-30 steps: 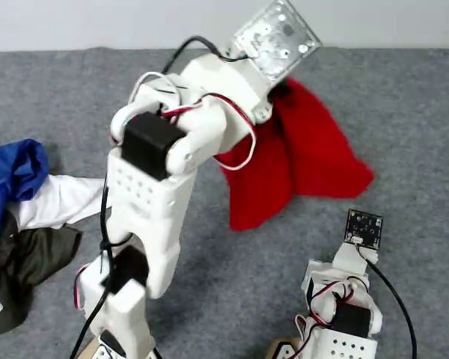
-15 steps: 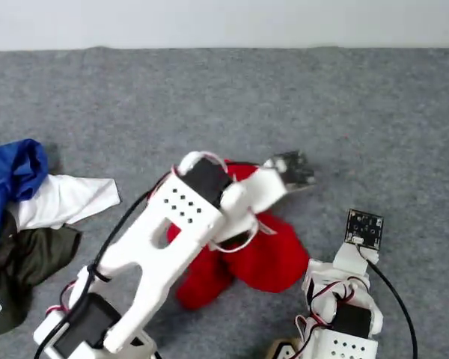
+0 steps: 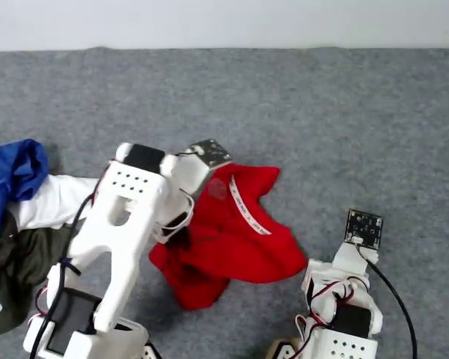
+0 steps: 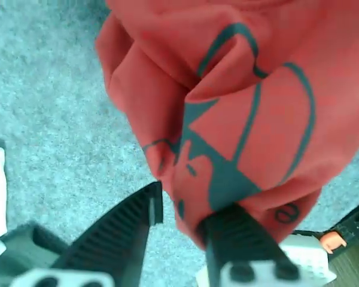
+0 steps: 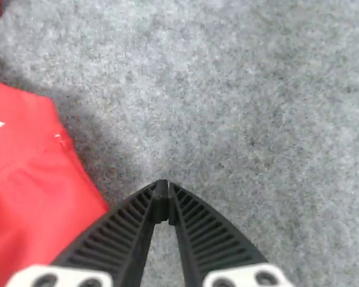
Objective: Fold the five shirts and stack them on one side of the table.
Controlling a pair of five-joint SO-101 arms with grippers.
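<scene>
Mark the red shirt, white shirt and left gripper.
red shirt [image 3: 239,243], high view, middle of the cloth
white shirt [image 3: 54,200], high view, its bare middle
left gripper [image 4: 182,204], left wrist view, between the fingertips

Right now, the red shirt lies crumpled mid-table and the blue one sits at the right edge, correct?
No: the blue shirt sits at the left edge, as the high view shows. The red shirt does lie crumpled mid-table.

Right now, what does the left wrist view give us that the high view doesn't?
Left wrist: dark print on the red shirt, left gripper open, a fold against one finger. High: blue shirt and dark shirt piled at one side, the red shirt's white neck strip. Both: red shirt on the grey table.
</scene>
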